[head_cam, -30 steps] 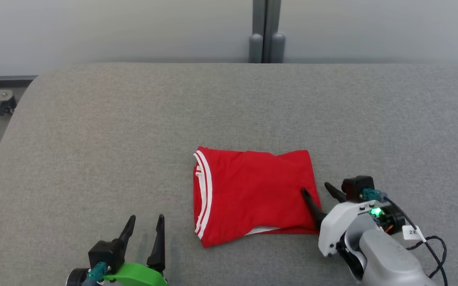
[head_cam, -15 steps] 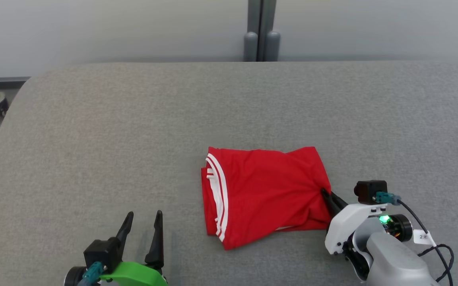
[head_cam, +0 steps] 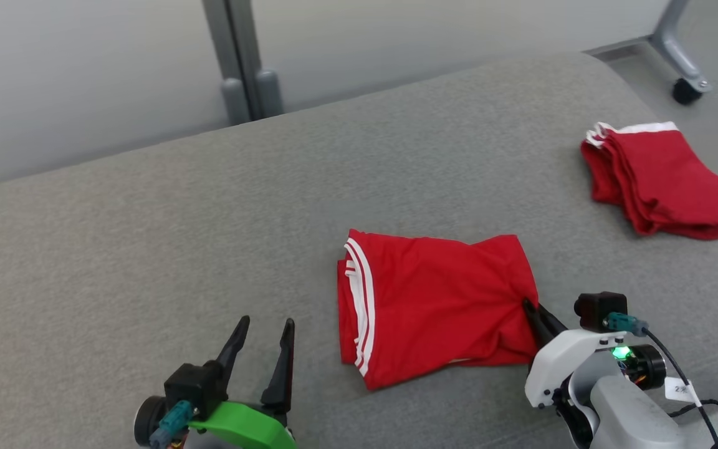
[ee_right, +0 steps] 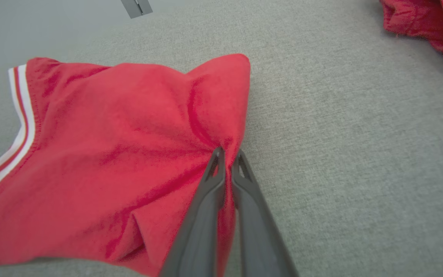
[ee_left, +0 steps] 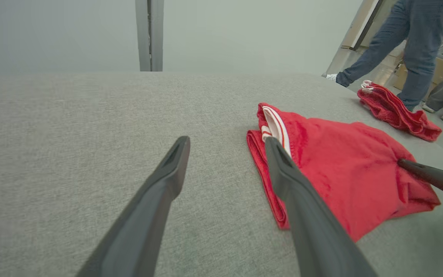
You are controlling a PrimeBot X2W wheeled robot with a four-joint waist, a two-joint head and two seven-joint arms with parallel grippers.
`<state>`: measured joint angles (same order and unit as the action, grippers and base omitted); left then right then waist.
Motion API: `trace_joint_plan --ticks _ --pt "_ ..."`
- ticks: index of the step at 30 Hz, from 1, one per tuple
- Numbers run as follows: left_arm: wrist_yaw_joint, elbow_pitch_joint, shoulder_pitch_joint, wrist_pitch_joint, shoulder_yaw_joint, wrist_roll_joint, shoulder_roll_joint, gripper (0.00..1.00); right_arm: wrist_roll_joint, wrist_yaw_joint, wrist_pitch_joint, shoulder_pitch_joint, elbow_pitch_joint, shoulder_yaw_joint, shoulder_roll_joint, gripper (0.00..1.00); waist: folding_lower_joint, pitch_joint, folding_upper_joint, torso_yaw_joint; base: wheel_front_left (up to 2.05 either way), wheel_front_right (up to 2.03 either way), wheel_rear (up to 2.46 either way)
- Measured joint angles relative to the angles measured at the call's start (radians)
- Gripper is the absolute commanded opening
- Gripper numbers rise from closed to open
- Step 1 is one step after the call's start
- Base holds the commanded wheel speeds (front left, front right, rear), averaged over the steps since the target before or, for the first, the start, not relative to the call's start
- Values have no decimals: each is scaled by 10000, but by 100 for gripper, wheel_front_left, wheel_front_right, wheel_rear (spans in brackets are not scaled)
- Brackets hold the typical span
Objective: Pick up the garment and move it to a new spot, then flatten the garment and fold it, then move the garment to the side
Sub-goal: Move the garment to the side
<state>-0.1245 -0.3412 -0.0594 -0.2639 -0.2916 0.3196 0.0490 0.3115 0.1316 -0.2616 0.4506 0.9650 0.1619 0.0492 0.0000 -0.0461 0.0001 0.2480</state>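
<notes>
- The right jaws were pressed together on a pinch of the garment (ee_right: 110, 146). In the right wrist view the two fingers (ee_right: 206, 200) met at their tips with red cloth bunched between them, and creases ran out from that pinch.
- In the head view the same fingers (head_cam: 543, 321) sat at the right edge of the garment (head_cam: 434, 305), toward its near corner. Whether cloth lay between them could not be told from that angle.
- The left wrist view caught one of those fingers (ee_left: 433, 179) from the side, its tip buried in a pucker of the garment (ee_left: 340, 161).
- The left jaws stood wide with nothing between them. Their fingers (head_cam: 284, 362) hung over bare desk (head_cam: 147, 237), left of the garment and apart from it.
- In the left wrist view one left finger (ee_left: 302, 200) crossed the garment's near edge in the picture. The head view showed a gap of desk between them.
- The garment lay folded on the desk, near the front and a little right of centre, with a white-striped band (head_cam: 359, 305) along its left edge.
- A second red pile (head_cam: 658, 178) lay at the desk's far right, well apart from the garment. The right wrist view showed just a corner of that pile (ee_right: 429, 23).
- Beyond that end of the desk, the left wrist view showed a person's legs (ee_left: 410, 46) in jeans, and the head view showed a caster (head_cam: 683, 92).
- A grey post (head_cam: 244, 62) stood behind the desk.
</notes>
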Motion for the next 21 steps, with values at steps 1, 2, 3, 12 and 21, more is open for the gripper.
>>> trace_joint_plan --ticks 1,2,3,12,21 --pt "0 19 -21 0 -44 23 -10 100 -58 0 0 -51 -52 -46 6 0 0 -1 0 199 0 0 0" --pt "0 42 -76 0 -100 33 -8 100 -111 0 0 -114 -107 -127 0 0 0 -5 0 500 0 0 0" --pt "0 61 -116 0 -151 33 -8 100 -136 0 0 -150 -150 -180 -2 0 0 -10 0 690 0 0 0" --pt "-29 355 -148 0 -583 6 -10 100 -190 0 0 -691 -667 -880 44 0 0 -147 0 2326 0 0 0" --pt "-33 332 -90 0 -608 -44 -10 100 -328 0 0 -841 -1145 -1170 399 0 0 -523 0 2711 0 0 0"
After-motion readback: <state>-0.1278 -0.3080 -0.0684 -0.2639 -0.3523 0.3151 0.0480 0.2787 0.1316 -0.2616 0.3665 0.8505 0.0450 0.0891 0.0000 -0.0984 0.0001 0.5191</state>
